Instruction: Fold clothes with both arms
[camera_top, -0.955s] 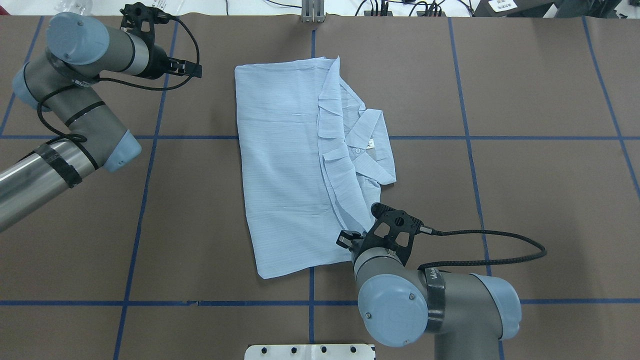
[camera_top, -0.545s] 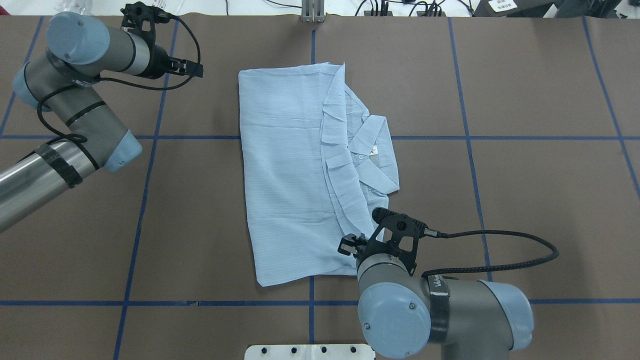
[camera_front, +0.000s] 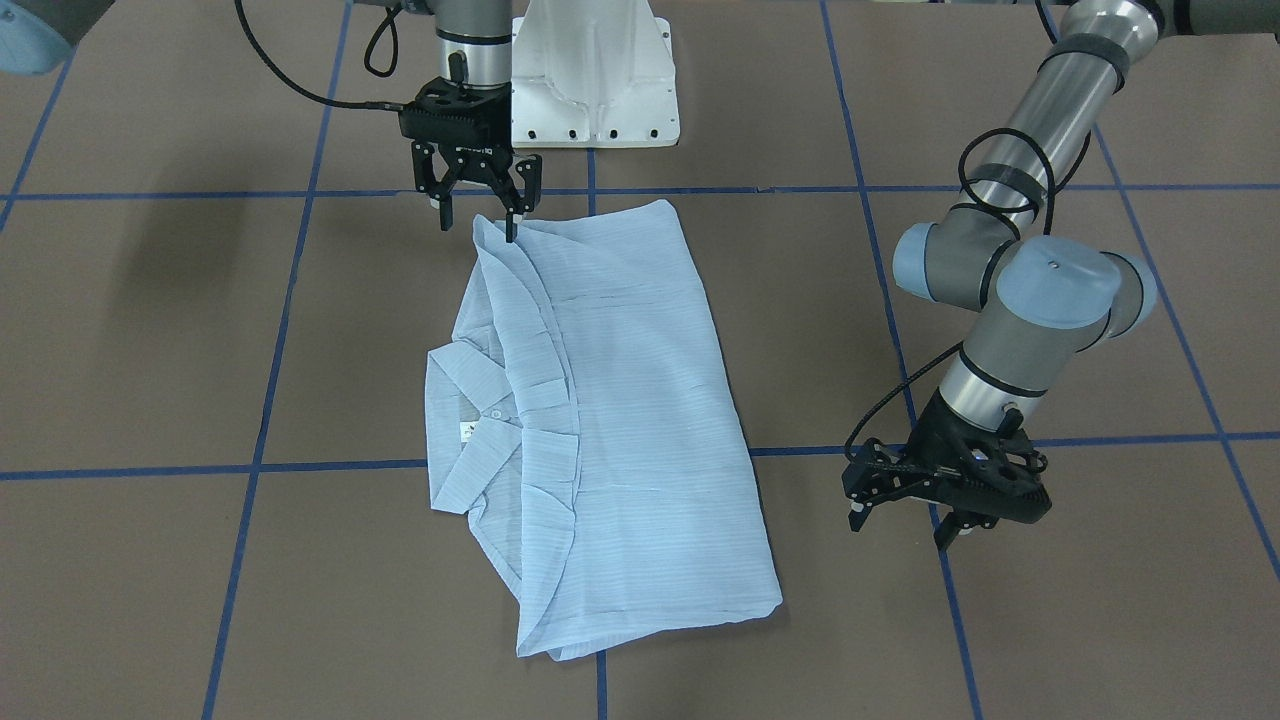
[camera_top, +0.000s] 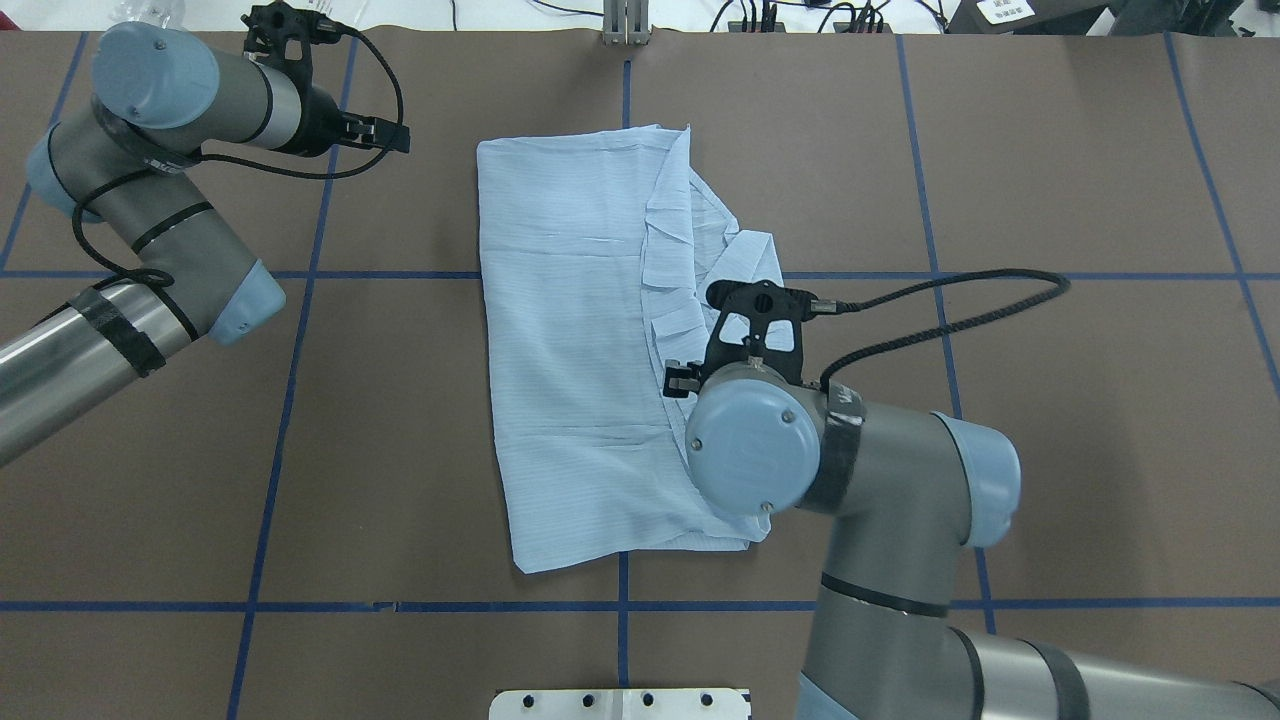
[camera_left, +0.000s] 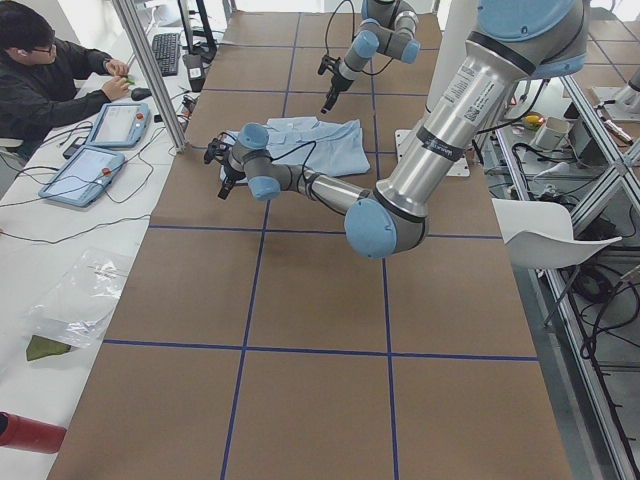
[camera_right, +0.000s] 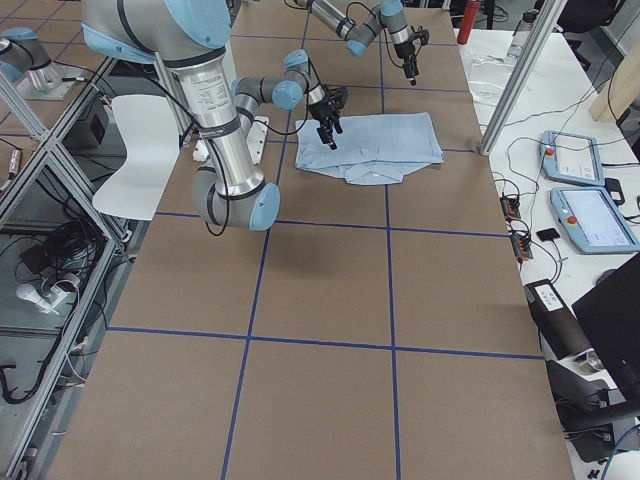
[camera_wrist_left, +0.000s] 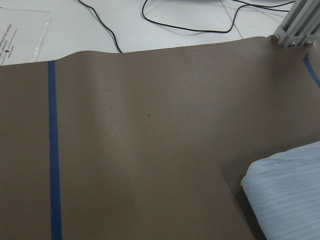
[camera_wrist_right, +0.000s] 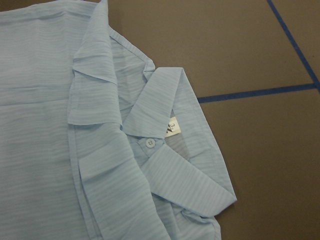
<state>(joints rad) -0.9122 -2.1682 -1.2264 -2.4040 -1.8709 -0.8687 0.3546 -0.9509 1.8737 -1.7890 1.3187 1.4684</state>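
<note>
The folded shirt (camera_top: 570, 330) lies flat mid-tabletop (camera_top: 1050, 400), its collar toward 3 o'clock in the overhead view. The right gripper (camera_front: 477, 225) hangs over its 3 o'clock edge, jaws apart and empty. The left gripper (camera_front: 900, 530) hovers at 10 o'clock, jaws apart.

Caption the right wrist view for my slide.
Folded light blue shirt on brown table, collar, button and tag showing.

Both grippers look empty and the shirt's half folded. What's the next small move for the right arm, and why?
Probably lower the right gripper and close on the shirt edge by the collar. Its jaws stand open, above that layered edge, gripping nothing, while the left gripper hangs open beside the shirt, over the table.
</note>
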